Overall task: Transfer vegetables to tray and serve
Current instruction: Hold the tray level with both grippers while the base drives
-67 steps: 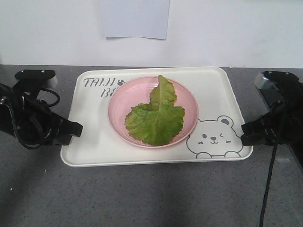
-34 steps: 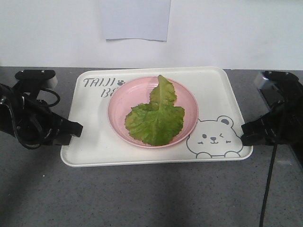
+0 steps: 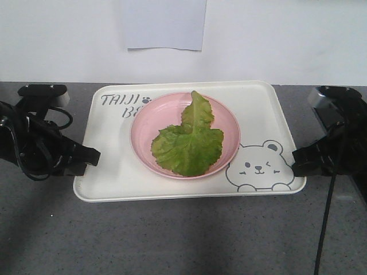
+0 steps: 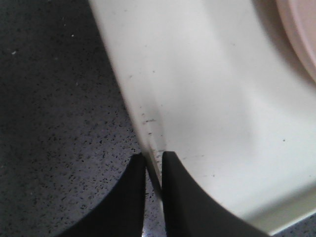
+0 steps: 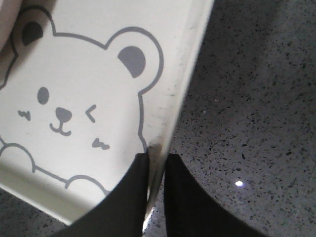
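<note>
The vegetables, one crinkled green lettuce leaf (image 3: 191, 142), lie in a round pink plate (image 3: 143, 129) that stands on the cream-white tray (image 3: 264, 112) with the bear drawing. My left gripper (image 3: 92, 156) is shut on the tray's left rim (image 4: 143, 126), one finger on each side of it. At the opposite side my right gripper (image 3: 296, 158) pinches the tray's right rim (image 5: 173, 108) beside the bear (image 5: 74, 98). The tray sits level over the dark speckled counter (image 3: 183, 240).
A white wall (image 3: 287, 40) with a taped paper sheet (image 3: 163, 24) rises behind the counter. A black cable (image 3: 324, 223) hangs down from the right arm near the front right. Speckled counter (image 4: 54, 98) lies left of the tray.
</note>
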